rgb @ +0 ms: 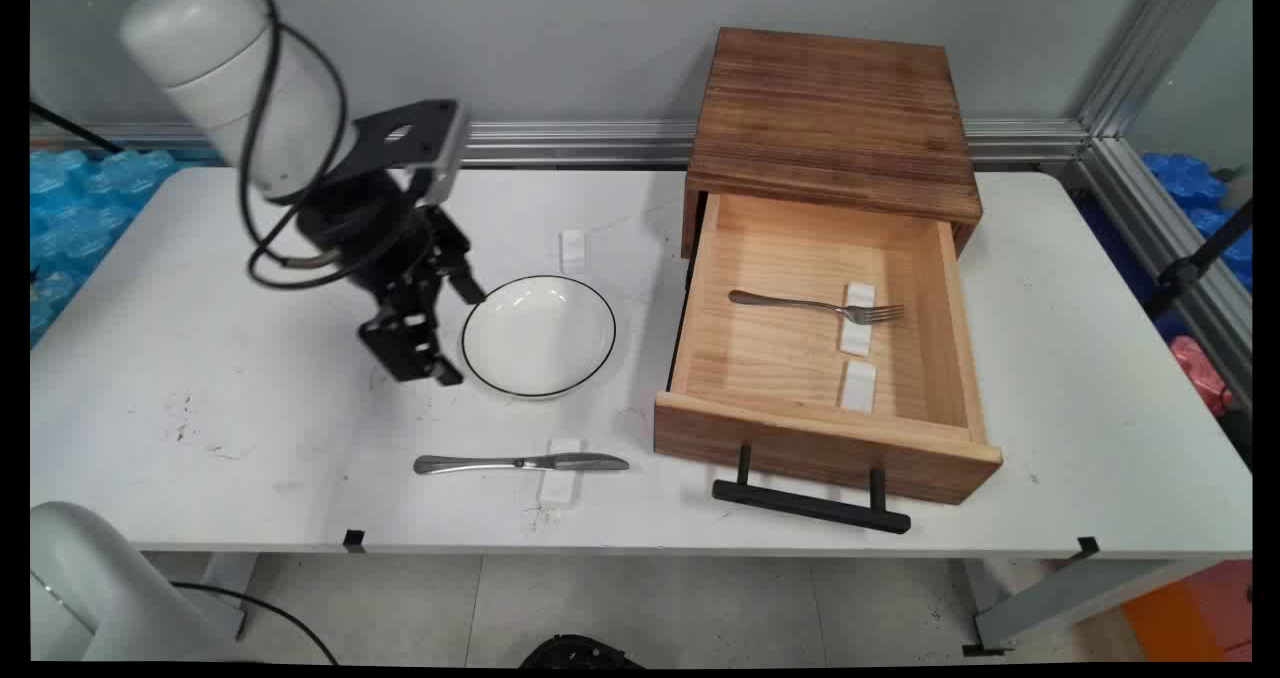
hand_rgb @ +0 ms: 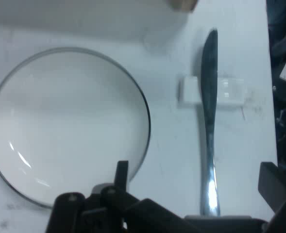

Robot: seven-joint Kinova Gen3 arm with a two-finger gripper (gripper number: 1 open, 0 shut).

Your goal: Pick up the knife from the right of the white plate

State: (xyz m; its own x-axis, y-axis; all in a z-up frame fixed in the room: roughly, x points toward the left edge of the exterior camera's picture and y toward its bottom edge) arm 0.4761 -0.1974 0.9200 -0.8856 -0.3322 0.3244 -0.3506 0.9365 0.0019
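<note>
Black claw [rgb: 425, 343] spread, holding nothing, hovering just left of plate [rgb: 538, 335] on counter [rgb: 200, 408]. Knife [rgb: 520, 463] lies near, across a white block [rgb: 560, 471]. Plate looks stiff, breakable, slippery; rim likely best grip.

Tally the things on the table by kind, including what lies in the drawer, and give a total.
Cutlery: 2, a knife and a fork
Plates: 1, the white plate
White blocks: 4
Drawer boxes: 1, the wooden box with its drawer open
Total: 8
</note>
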